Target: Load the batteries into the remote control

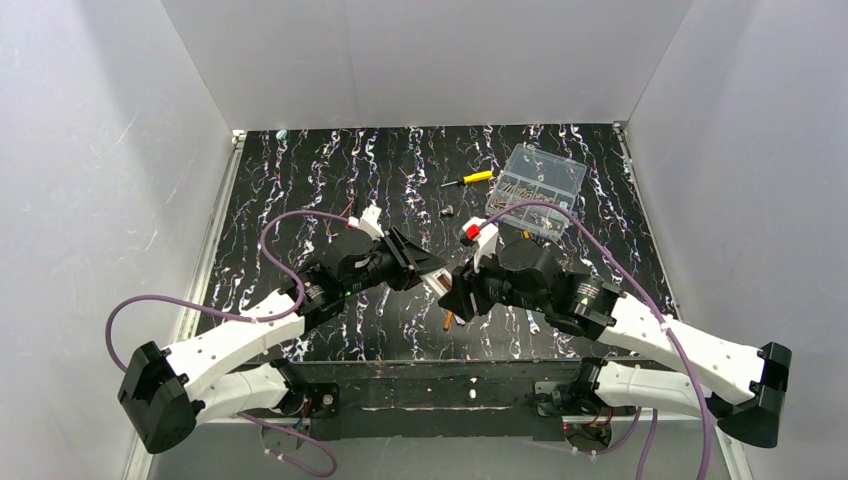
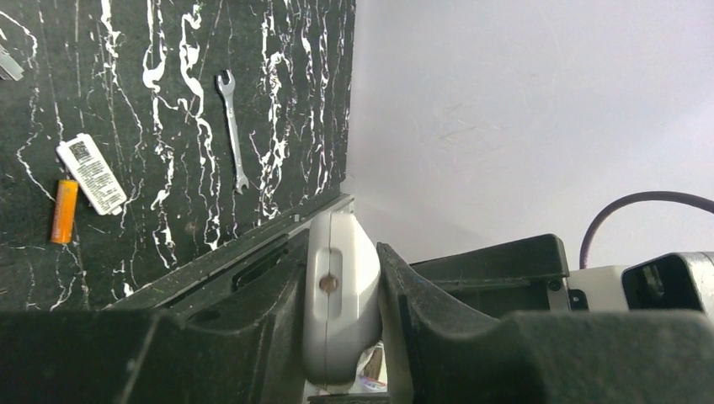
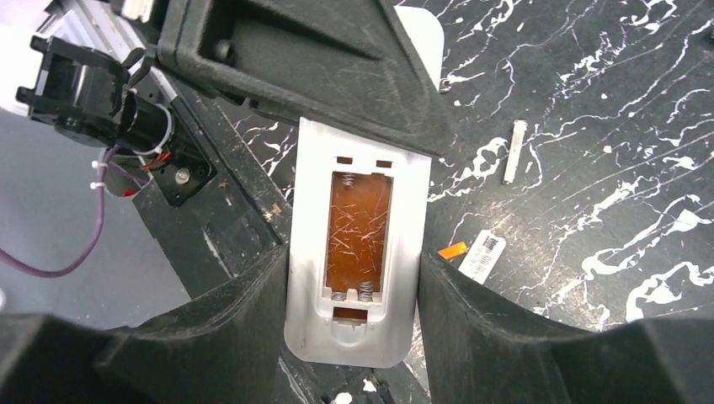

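Over the black marbled table [image 1: 300, 180], near its front edge and about midway across, the two arms meet on one object. The left gripper [image 2: 341, 252] is pinching the far end of the remote control [image 3: 406, 278]. The right gripper [image 3: 354, 282] is pressed against its long sides at the near end, so the remote control hangs clear of the table. Its open compartment [image 3: 359, 231] shows a scratched orange-brown surface with springs at the near end, and I cannot tell whether that surface is a battery. One orange battery [image 2: 64, 210] lies on the table just below the grippers, just beside a labelled white plate [image 2: 93, 174]. The main risk is that neither gripper is free to fetch the battery. When one lets go, the remote control may pivot or slip in the other's narrow hold. Opposed pulls could also twist it loose.
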{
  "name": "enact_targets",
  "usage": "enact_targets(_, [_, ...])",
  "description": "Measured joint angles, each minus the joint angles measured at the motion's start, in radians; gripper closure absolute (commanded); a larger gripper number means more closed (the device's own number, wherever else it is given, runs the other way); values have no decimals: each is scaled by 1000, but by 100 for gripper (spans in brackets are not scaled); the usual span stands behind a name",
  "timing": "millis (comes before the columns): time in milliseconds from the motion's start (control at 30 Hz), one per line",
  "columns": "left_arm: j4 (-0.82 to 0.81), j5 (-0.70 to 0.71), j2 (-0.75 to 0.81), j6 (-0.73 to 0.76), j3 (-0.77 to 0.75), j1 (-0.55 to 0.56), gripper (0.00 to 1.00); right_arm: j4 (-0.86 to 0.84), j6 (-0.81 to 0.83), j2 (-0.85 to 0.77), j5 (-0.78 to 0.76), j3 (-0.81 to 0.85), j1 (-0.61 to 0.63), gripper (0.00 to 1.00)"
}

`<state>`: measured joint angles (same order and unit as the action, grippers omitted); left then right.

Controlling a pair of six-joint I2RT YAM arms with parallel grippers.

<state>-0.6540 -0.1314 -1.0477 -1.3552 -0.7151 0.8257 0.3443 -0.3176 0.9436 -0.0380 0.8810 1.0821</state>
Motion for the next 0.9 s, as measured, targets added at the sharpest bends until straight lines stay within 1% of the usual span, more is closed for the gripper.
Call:
enact_targets(200, [-16, -15, -1, -7, 0, 0, 63, 5, 23, -25, 19, 0, 6, 91])
enact_targets(333, [-21, -20, -1, -7, 0, 0, 62, 14, 34, -47, 19, 0, 6, 92])
enact_targets(533, [-21, -22, 0, -8, 0, 0, 68, 23, 38, -61, 19, 0, 6, 93])
enact_targets(700, [-21, -23, 0, -11, 0, 0, 79, 29, 38, -63, 19, 0, 6, 93])
enact_targets(733, [-23, -24, 0, -14, 0, 0, 83, 29, 37, -63, 19, 0, 6, 93])
enact_targets(833, [-31, -28, 0, -22, 0, 0, 100, 31, 39, -66, 18, -1, 6, 93])
enact_targets(900, [-30, -32, -1, -25, 0, 0, 100, 32, 39, -68, 18, -2, 6, 92])
